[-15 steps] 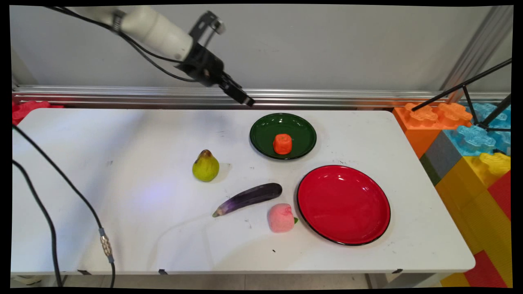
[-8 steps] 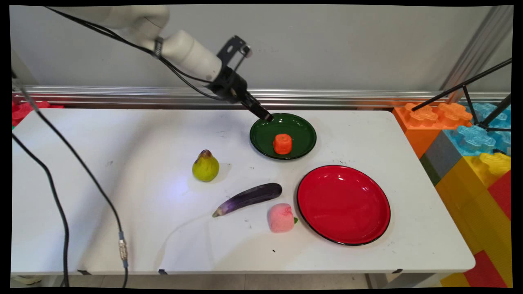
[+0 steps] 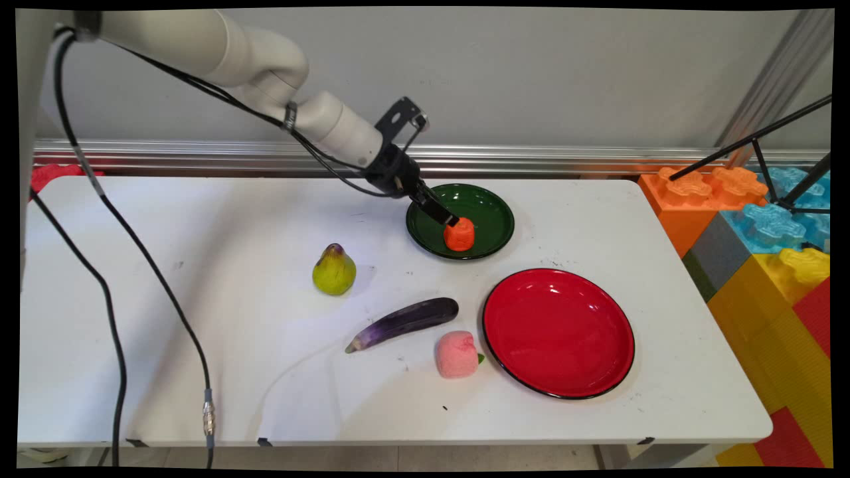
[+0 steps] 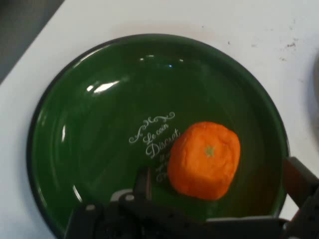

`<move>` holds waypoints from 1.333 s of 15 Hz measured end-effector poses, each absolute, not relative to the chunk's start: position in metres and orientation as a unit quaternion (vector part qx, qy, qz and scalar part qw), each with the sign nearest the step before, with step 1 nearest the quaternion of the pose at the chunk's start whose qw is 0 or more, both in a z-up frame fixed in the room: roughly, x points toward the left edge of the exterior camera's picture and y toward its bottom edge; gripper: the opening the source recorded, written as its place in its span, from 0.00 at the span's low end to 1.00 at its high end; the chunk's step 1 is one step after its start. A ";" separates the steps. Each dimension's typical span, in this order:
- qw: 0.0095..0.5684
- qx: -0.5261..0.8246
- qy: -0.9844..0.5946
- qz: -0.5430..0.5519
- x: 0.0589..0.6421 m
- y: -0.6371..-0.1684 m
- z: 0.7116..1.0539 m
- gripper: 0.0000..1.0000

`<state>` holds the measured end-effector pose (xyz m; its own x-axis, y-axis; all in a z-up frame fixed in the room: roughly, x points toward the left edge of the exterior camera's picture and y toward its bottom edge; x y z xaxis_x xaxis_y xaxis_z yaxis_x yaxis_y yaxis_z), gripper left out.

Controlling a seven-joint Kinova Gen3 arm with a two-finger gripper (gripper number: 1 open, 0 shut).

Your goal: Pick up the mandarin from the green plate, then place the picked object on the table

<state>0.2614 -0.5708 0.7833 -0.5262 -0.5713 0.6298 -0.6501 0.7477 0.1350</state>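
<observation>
An orange fruit [image 3: 461, 236] sits in a dark green plate [image 3: 495, 207] at the table's far middle. My gripper [image 3: 451, 220] reaches down from the upper left and hangs just above the fruit's left side. In the hand view the orange [image 4: 204, 159] lies between my two black fingers [image 4: 143, 180], which stand apart on either side of it without pressing it, so the gripper [image 4: 219, 179] is open. The green plate [image 4: 94, 119] carries white lettering on its bottom, partly hidden by the fruit.
A yellow-green pear [image 3: 334, 270] stands left of the plate. A purple eggplant [image 3: 405, 321] and a pink peach [image 3: 456, 354] lie nearer the front, beside an empty red plate [image 3: 584, 358]. Big coloured blocks [image 3: 764, 259] and a black tripod [image 3: 764, 149] border the right side.
The arm has swung down and to the right from above the table's back edge. The gripper has gone from the plate's far rim to the orange.
</observation>
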 end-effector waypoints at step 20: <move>0.349 0.271 -0.895 0.066 0.241 -0.584 0.725 0.00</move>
<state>0.2407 -0.5837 0.7246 -0.6101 -0.4387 0.6598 -0.5313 0.8443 0.0701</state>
